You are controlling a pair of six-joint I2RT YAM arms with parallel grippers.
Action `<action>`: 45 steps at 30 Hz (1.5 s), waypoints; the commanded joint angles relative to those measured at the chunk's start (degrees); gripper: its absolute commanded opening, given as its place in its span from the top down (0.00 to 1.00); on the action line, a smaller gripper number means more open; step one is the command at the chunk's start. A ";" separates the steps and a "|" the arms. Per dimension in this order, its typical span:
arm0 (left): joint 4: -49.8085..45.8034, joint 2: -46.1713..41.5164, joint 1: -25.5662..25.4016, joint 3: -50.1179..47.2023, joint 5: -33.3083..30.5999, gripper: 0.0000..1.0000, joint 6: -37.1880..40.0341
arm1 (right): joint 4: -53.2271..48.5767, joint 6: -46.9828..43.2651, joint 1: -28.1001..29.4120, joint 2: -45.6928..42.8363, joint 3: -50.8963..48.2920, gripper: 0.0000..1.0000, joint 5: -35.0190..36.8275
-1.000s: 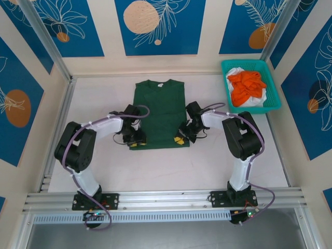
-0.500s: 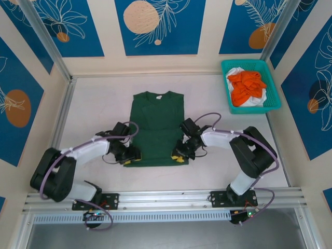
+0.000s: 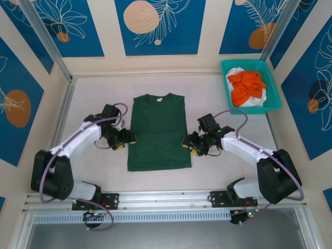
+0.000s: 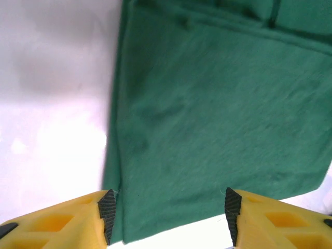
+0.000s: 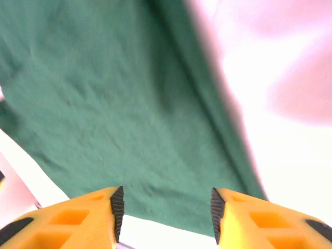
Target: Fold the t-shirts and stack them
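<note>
Here the dark green t-shirt (image 3: 158, 132) is lying flat on the table (image 3: 93, 93), at its middle; the left gripper (image 3: 127, 140) is hovering just beside its left edge, the right gripper (image 3: 188, 146) beside its right edge, both with jaws parted, grasping nothing; the orange t-shirt (image 3: 247, 86) is sitting bunched in the teal mesh basket (image 3: 275, 99).

The green t-shirt (image 3: 158, 132) now lies closer to the arms than before, flat and smooth. The left gripper (image 3: 126, 139) is no longer at the shirt's bottom edge; it sits by the shirt's left side. The right gripper (image 3: 188, 144) sits by the right side. Both have let go, jaws apart.
</note>
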 commanded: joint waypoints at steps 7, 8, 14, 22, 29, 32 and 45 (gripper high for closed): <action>-2.75 14.74 2.20 10.61 2.40 0.50 14.92 | -1.78 -8.10 -7.15 15.65 12.90 0.50 -6.24; -2.73 15.63 2.29 11.14 2.04 0.53 16.12 | -2.20 -9.33 -6.97 17.32 14.40 0.51 -6.55; -1.03 18.96 2.34 13.09 3.04 0.66 18.53 | -4.22 -12.48 -6.69 24.30 20.59 0.57 -5.68; -0.71 20.14 2.33 14.15 1.28 0.74 19.24 | -5.94 -15.04 -5.95 28.72 24.97 0.61 -5.17; -0.85 19.51 2.37 14.15 -3.61 0.48 19.10 | -7.87 -17.02 -5.66 31.11 27.38 0.75 -4.87; -0.94 19.30 2.37 13.76 -4.31 0.48 18.55 | -9.22 -17.47 -5.72 31.34 27.65 0.92 -3.91; 1.94 12.24 2.36 7.47 -0.92 0.38 13.90 | -6.58 -12.25 -7.60 20.06 18.96 1.00 -1.32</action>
